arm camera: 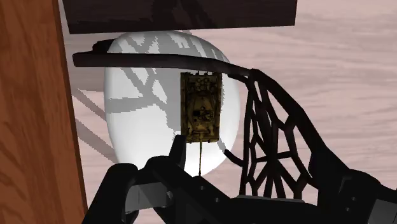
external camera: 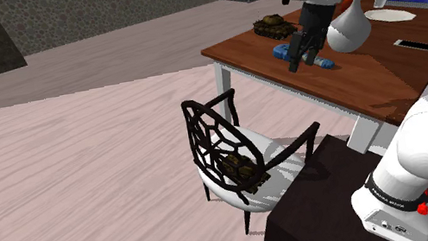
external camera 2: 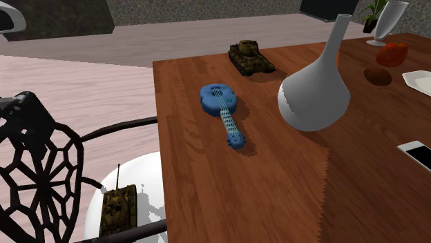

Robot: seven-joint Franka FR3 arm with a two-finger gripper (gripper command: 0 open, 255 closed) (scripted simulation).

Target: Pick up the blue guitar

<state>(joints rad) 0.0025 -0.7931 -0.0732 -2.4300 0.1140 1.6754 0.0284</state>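
Pincer, state unclear, half-masks blue guitar in shoulder view; second exterior bares it.

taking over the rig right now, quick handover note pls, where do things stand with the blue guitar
Gripper: up over the chair, off the table's edge, only lined up in front of the guitar in the shoulder view, not on it.
Blue guitar: flat on the wooden table near its edge, untouched; toy tank beyond its body, white vase beside it.
Done: approach only; no grasp.
Left: come down over the guitar, close on it, lift.
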